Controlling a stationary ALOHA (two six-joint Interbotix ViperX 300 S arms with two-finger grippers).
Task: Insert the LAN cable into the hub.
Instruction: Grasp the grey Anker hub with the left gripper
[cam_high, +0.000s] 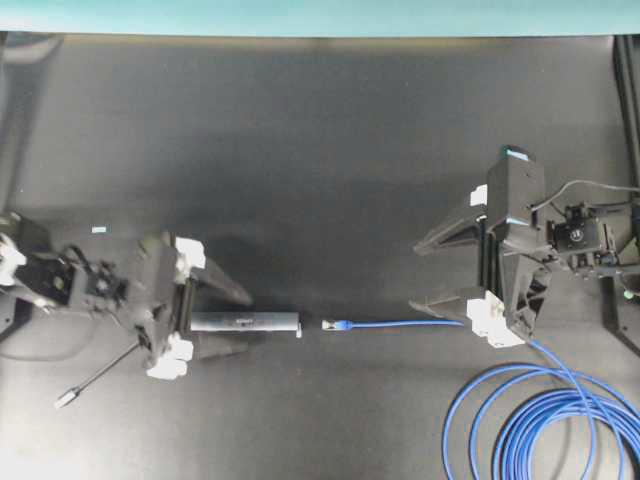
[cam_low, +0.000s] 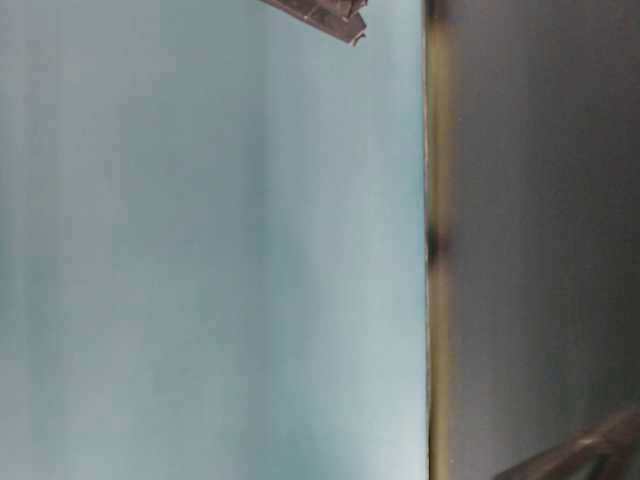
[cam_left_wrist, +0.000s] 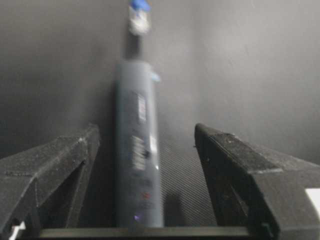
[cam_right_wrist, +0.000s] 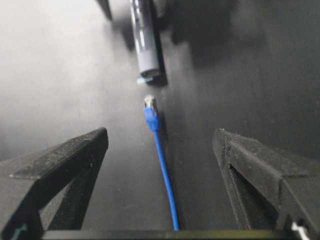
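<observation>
From overhead, one slim grey metal bar-shaped hub (cam_high: 245, 322) lies on the dark counter (cam_high: 320, 150), between the spread jaws of the left gripper (cam_high: 236, 320). One bright-blue LAN cable (cam_high: 420, 324) points its plug at the hub's right end, just apart, coils near right. The right gripper (cam_high: 443, 270) gapes empty.

Left wrist view: hub (cam_left_wrist: 137, 145) between two fingers (cam_left_wrist: 60, 165).

Right wrist view: cable (cam_right_wrist: 162, 170) between open jaws.

A dark matte table (cam_high: 320, 140) bears a small pale tag (cam_high: 99, 230), with a teal wall (cam_high: 300, 15) behind.
</observation>
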